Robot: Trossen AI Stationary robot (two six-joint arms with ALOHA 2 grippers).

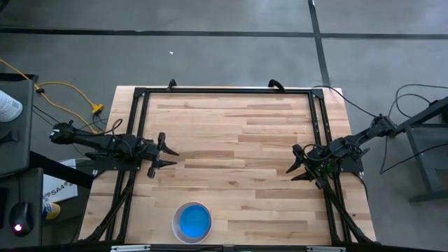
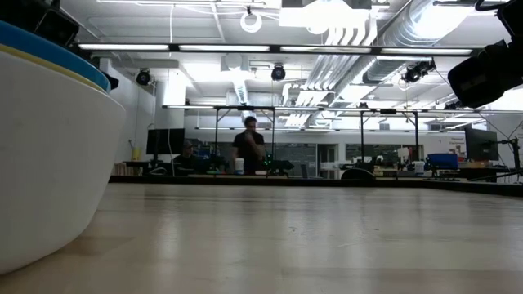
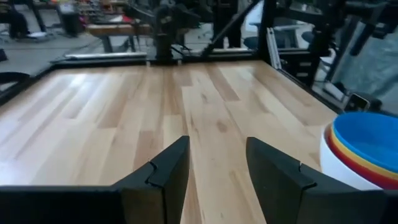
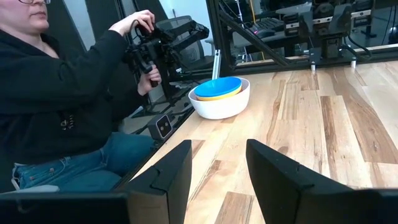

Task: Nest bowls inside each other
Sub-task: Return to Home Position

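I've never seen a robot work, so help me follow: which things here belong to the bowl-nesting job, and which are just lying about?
Job: white round plastic bowl; blue round plastic bowl nested in it; yellow plastic bowl under the blue; open left gripper; open right gripper.
Not the job: yellow cable beside the wooden table; seated person in a dark top.
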